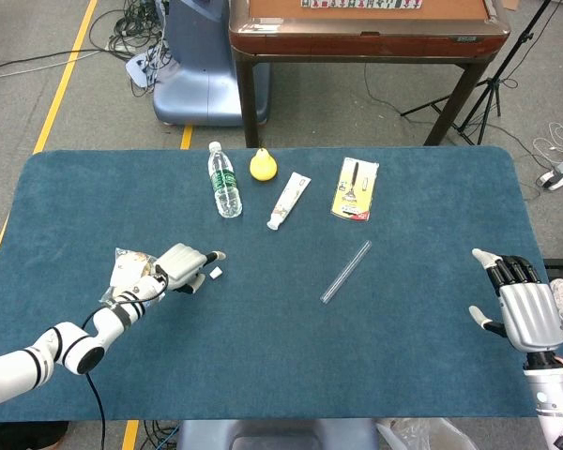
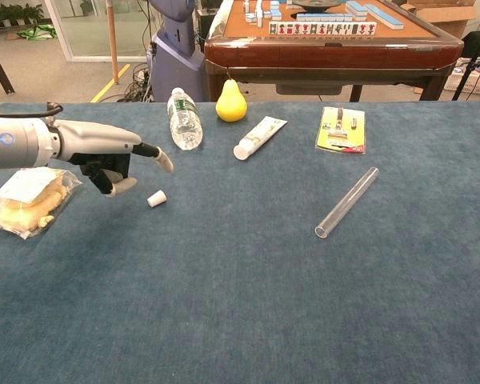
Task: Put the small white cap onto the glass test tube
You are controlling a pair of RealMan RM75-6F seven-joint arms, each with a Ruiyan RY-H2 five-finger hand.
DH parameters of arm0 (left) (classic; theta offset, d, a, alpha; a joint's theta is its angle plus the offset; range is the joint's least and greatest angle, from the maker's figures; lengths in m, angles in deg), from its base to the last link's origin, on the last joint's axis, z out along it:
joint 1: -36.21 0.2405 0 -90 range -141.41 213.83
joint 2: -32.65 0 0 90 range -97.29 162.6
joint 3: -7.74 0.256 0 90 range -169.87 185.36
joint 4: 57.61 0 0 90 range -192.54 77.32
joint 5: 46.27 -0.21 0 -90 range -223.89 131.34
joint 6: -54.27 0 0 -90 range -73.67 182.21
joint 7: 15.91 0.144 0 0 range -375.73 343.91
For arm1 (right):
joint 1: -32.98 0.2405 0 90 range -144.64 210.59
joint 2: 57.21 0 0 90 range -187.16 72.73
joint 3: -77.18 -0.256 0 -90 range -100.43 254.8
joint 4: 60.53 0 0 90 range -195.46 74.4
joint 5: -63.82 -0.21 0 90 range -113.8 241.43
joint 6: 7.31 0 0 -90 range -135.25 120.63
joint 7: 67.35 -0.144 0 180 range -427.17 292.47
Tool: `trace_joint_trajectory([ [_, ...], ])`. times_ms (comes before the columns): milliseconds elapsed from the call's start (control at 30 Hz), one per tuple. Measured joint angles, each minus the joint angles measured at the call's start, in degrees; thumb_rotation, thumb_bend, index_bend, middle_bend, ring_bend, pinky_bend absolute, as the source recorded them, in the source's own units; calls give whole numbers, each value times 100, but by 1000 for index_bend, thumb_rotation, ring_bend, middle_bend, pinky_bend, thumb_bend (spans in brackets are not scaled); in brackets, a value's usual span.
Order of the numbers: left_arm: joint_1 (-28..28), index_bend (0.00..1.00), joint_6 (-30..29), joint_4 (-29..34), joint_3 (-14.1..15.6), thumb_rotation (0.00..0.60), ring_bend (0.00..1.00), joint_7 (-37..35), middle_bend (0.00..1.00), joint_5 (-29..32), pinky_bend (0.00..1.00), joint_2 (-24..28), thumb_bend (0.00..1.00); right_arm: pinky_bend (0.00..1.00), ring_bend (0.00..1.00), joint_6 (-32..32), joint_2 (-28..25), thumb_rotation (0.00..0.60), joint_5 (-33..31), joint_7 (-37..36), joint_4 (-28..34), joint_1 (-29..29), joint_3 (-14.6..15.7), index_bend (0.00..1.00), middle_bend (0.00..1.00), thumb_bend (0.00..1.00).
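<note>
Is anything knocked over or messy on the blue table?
Nothing is spilled or broken. The water bottle lies on its side, and the glass test tube lies flat with its small white cap far off, beside the left hand.

Small white cap [image 1: 216,273] on its side; clear glass test tube [image 1: 346,271] flat, diagonal, well apart

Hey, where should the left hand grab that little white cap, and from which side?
Pinch the cap across its side walls, coming down from above. It lies tipped on its side on the cloth, small and slightly tapered, so a thumb-and-finger pinch probably suits it best. The left hand hovers just beside it, holding nothing.
</note>
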Motion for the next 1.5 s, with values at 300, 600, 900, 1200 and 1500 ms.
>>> trace_joint_trajectory([
  [300, -219, 161, 188, -168, 160, 600, 1000, 392, 986, 259, 1000, -199, 570, 177, 173, -3, 9, 600, -16, -113, -50, -22, 26, 142, 223, 181],
  [600, -321, 164, 261, -200, 303, 600, 1000, 754, 986, 679, 1000, -243, 570, 177, 173, -36, 21, 600, -40, -209, -111, -29, 43, 142, 224, 181],
  [900, -379, 170, 242, -44, 469, 600, 1000, 1070, 987, 1056, 1000, -181, 570, 177, 173, -43, 29, 600, -45, -254, -145, -26, 43, 142, 223, 182],
  [1200, -413, 177, 107, 345, 642, 600, 1000, 1411, 987, 1343, 1000, 65, 569, 177, 173, -52, 24, 600, -45, -281, -149, -21, 44, 142, 224, 181],
  [1500, -350, 184, -223, 907, 903, 600, 1000, 1842, 987, 1704, 1000, 485, 569, 177, 173, -83, 12, 600, 12, -299, -120, 38, 25, 142, 224, 182],
])
